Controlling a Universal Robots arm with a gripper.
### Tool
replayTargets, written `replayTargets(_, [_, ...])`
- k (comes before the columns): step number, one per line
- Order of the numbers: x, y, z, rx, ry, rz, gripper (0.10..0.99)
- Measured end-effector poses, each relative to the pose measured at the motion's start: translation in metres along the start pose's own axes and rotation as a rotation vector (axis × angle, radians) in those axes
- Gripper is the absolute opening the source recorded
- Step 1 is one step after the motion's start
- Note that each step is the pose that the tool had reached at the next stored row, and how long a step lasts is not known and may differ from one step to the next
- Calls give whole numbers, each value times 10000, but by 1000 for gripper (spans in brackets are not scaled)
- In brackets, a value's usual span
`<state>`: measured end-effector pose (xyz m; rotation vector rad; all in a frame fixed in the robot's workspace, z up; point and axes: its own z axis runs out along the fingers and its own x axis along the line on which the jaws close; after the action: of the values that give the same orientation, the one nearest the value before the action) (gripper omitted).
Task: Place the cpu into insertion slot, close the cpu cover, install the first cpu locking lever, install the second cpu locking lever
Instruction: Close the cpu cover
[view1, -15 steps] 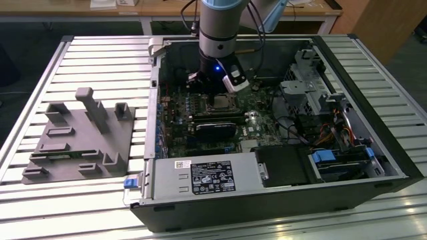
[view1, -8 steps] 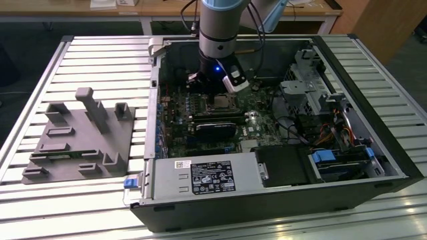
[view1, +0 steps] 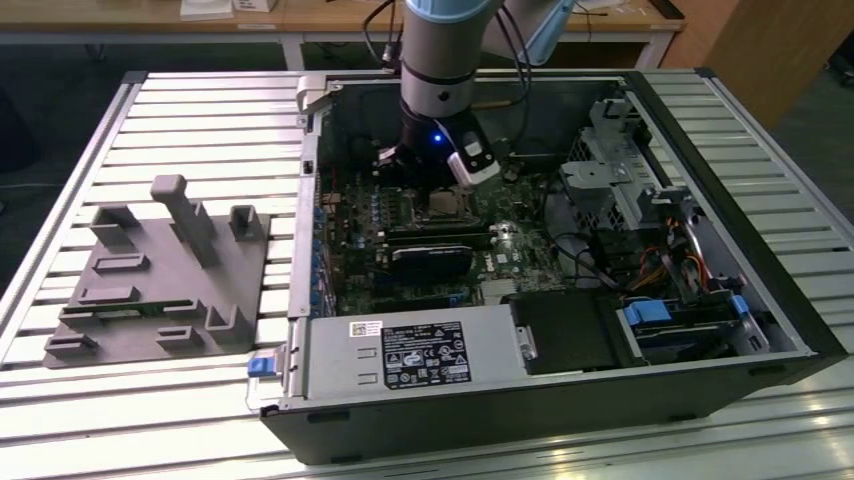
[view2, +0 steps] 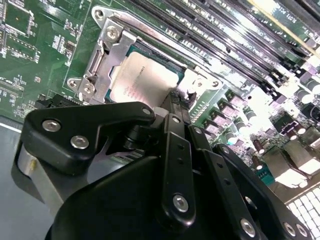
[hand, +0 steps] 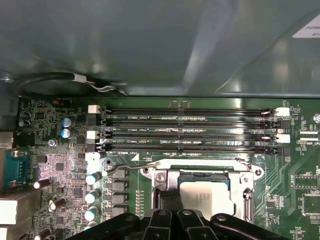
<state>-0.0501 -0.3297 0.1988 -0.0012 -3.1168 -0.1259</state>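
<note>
A silvery-grey square cpu (view2: 142, 80) sits framed by the thin silver cpu cover (view2: 102, 60). The black end effector (view2: 176, 99) is just beside it; it is shut, holding nothing.

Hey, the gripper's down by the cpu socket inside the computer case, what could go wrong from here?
1. The gripper sits at the edge of the cover that frames the cpu; a slip could scrape the cpu or bend the cover.
2. Capacitors stand close beside the gripper; a sideways move might knock them.
3. The thin lever runs beside the memory slots; I cannot tell if it is latched, so it might spring up.
</note>
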Motion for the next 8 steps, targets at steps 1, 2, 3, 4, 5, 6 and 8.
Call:
replayTargets(1, [-6,0,-1,2,0,-1,106])
replayTargets(2, [-8,0,-1,2,0,-2,106])
replayTargets(3, [-8,0,-1,2,0,-1,106])
replayTargets(4, [-8,1,-5,2,0,-1,106])
replayTargets(5, [-8,1,-12,2,-2,-2,106])
replayTargets(6, [-8,2,-25,2,-1,-2,106])
replayTargets(8, [-7,7,-79,2,0,-2,106])
